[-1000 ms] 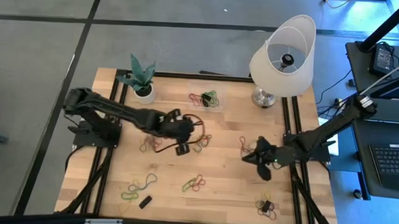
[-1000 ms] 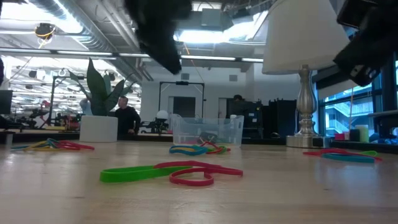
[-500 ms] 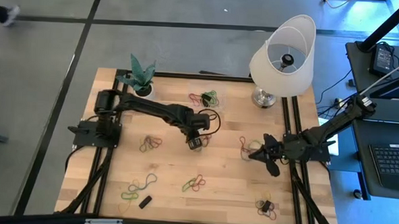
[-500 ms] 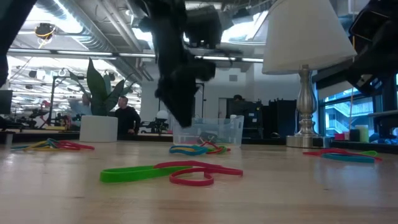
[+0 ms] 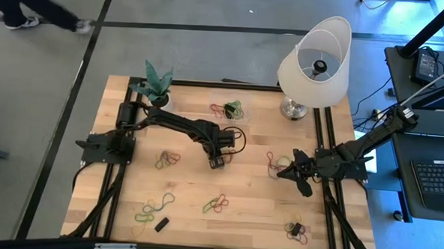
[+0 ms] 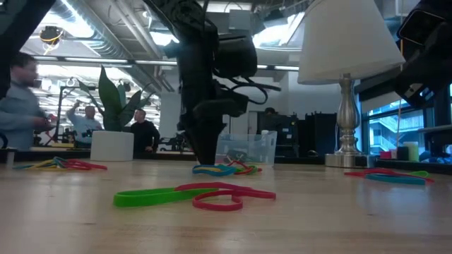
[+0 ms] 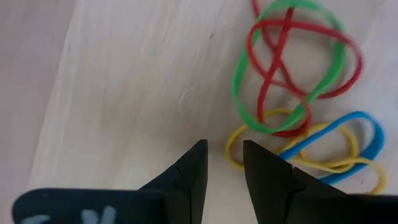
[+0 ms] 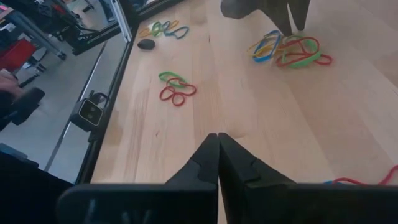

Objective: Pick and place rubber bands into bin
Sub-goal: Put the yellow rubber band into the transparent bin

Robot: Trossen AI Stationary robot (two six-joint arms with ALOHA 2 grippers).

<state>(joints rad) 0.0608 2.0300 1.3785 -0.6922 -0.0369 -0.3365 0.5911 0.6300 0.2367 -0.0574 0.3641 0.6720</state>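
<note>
My left gripper [image 5: 219, 160] is open and points down at the table's middle, right beside a cluster of rubber bands [image 5: 226, 156]. In the left wrist view its fingertips [image 7: 199, 149] stand on either side of the end of a yellow band [image 7: 231, 148]. Green, red and blue loops [image 7: 292, 68] lie just beyond. The low view shows the gripper [image 6: 205, 152] low over the wood, next to that cluster [image 6: 226, 169]. The clear bin [image 5: 234, 110] stands near the far edge with a few bands inside. My right gripper [image 5: 284, 172] waits shut, right of centre. My left gripper comes from above, pointing down, with one fingertip on each side of the yellow band's looped end [image 7: 229, 152]. The band lies flat on the table. Whether the fingers touch it, I cannot tell.
More band clusters [image 5: 269, 158] lie at the left [image 5: 168, 160], near middle [image 5: 217, 205], near left [image 5: 152, 208], near right [image 5: 296, 229] and beside the right gripper. A small black block [image 5: 161, 224] sits near the front. A plant pot [image 5: 159, 101] and a lamp [image 5: 315, 65] stand at the far edge.
My left arm has shifted its gripper only a little, over the middle cluster of bands. There it has come down to just above the table. The bands have not moved.
</note>
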